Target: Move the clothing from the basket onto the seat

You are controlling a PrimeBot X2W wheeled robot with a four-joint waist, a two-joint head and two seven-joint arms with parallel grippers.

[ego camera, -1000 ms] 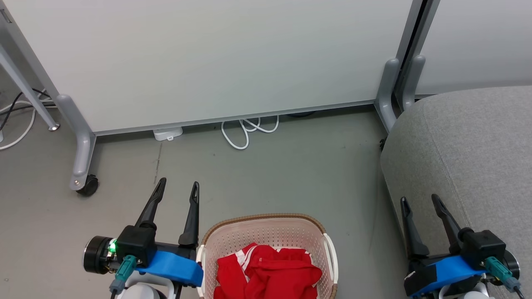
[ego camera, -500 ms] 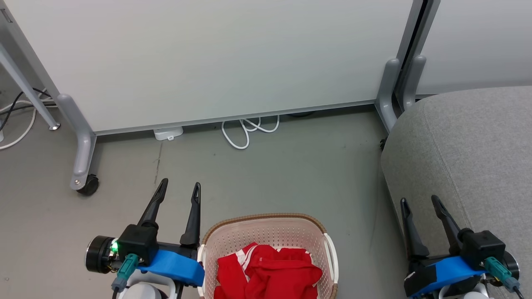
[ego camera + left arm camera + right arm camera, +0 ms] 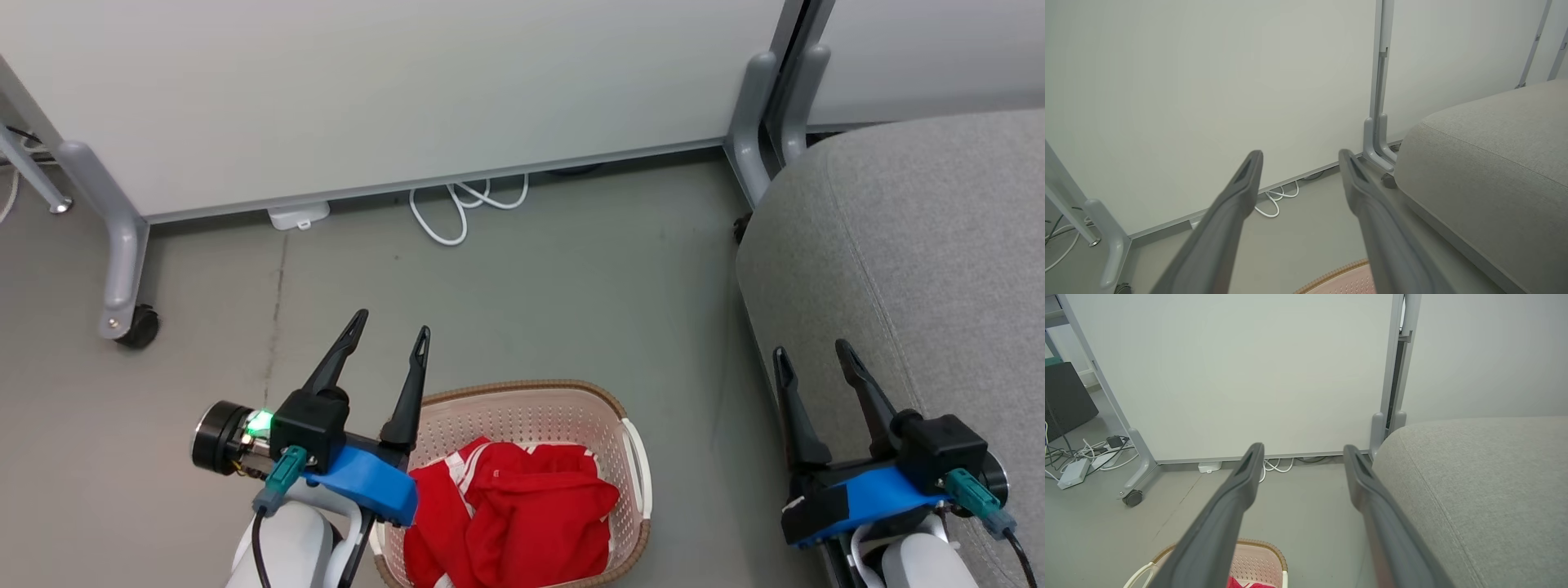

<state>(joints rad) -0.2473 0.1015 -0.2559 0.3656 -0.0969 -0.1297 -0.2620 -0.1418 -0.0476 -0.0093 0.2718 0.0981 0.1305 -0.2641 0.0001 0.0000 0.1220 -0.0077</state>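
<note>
Crumpled red clothing (image 3: 514,510) with white stripes lies in the cream basket (image 3: 630,453) on the floor, low in the head view. My left gripper (image 3: 390,322) hangs open over the basket's left rim, nothing between its fingers. Open and empty too, my right gripper (image 3: 810,354) hovers at the front left edge of the grey seat (image 3: 914,245). In the left wrist view the gripper (image 3: 1300,155) points at the wall, with the seat (image 3: 1494,163) at right and the basket's rim (image 3: 1339,275) at the bottom. The right wrist view has its gripper (image 3: 1303,448), the basket (image 3: 1265,563), a bit of clothing (image 3: 1241,584) and the seat (image 3: 1478,486).
A pale partition panel (image 3: 392,90) on grey legs stands behind the basket, one leg with a caster (image 3: 135,327) at left, another (image 3: 747,122) beside the seat. A white cable loop (image 3: 457,208) and a small white box (image 3: 298,216) lie at its foot.
The head camera has tipped down, so the whole picture slid up and left. My left gripper has moved right and forward, over the basket's left rim. The right gripper has kept its pose.
</note>
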